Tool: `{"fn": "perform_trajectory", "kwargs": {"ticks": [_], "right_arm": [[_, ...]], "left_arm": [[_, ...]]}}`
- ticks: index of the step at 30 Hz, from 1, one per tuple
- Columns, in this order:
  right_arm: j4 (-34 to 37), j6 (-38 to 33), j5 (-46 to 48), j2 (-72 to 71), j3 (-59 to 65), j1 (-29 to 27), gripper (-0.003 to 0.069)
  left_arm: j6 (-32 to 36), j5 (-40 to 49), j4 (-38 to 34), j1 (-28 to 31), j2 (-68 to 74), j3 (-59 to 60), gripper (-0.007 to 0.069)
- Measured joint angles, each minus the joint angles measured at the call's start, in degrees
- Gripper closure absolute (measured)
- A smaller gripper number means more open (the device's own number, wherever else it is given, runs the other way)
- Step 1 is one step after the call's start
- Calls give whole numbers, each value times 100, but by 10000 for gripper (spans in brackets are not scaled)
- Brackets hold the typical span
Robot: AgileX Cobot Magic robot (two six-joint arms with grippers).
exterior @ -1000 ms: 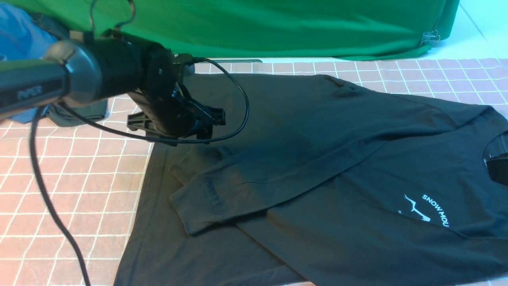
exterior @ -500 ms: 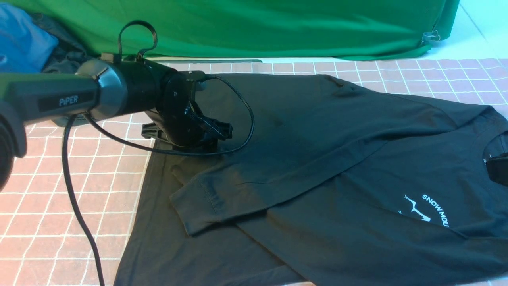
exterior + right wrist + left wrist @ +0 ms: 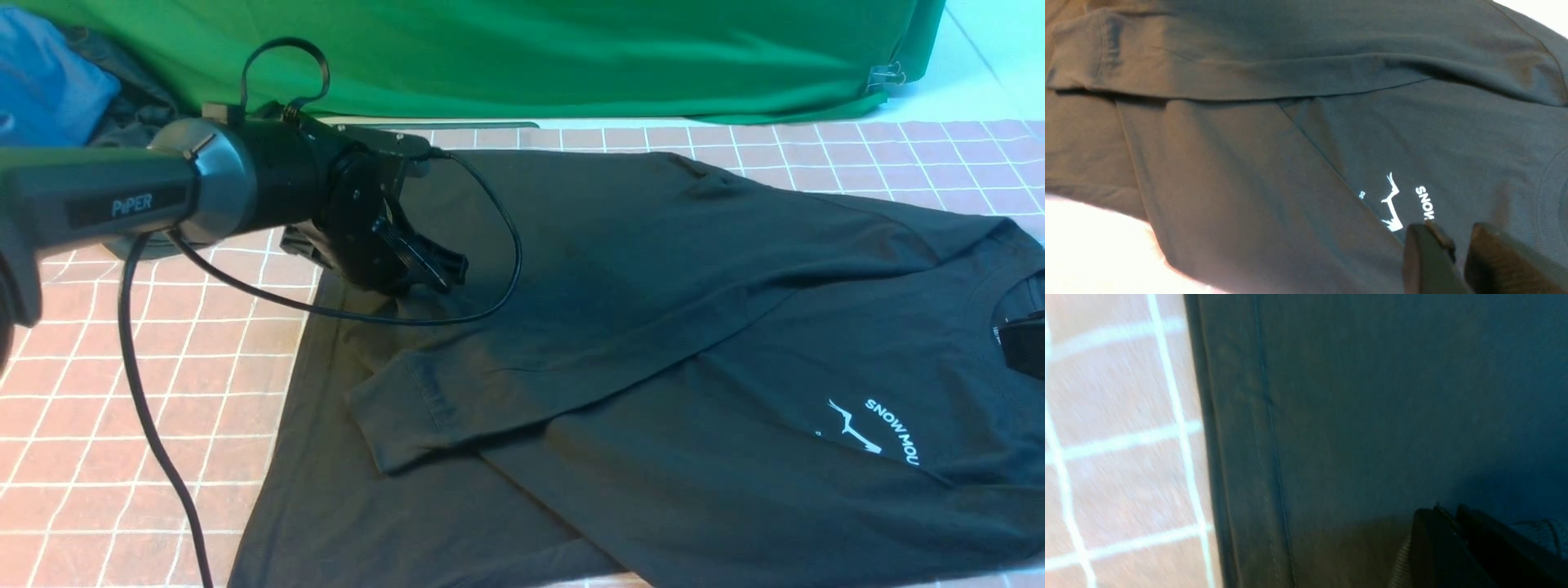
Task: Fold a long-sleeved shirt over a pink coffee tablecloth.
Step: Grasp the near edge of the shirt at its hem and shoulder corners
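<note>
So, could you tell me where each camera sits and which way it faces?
Front view: between the arms, looking forward over the long-sleeved shirt on the pink tablecloth; left arm and left gripper show.
Left wrist view: on the left wrist, close above the shirt's hem; fingers show.
Right wrist view: on the right wrist, facing across the shirt; right gripper shows.
Front and right wrist views share the logo.

The worktop [image 3: 971,94] is almost wholly covered by the pink coffee tablecloth [image 3: 147,384]. Flat on that lies the black long-sleeved shirt [image 3: 653,327]. Along the far edge a green cloth [image 3: 571,57] hangs down, with a blue garment [image 3: 45,82] bunched at the far left.
</note>
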Motion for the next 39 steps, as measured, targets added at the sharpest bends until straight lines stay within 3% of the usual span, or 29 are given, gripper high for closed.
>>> {"fn": "perform_trajectory", "kwargs": {"ticks": [20,33,36,39], "right_arm": [[0,153,-42,0,0,0,456],[0,157,-54,0,0,0,452],[0,172,-54,0,0,0,452],[0,342,-54,0,0,0,452]], "left_arm": [[-648,-644,422,5,-32,-288,582],[-720,-1035,504,227,-26,-291,578],[-720,-940,504,238,-26,-291,565],[-720,-900,524,249,-26,-295,482]]}}
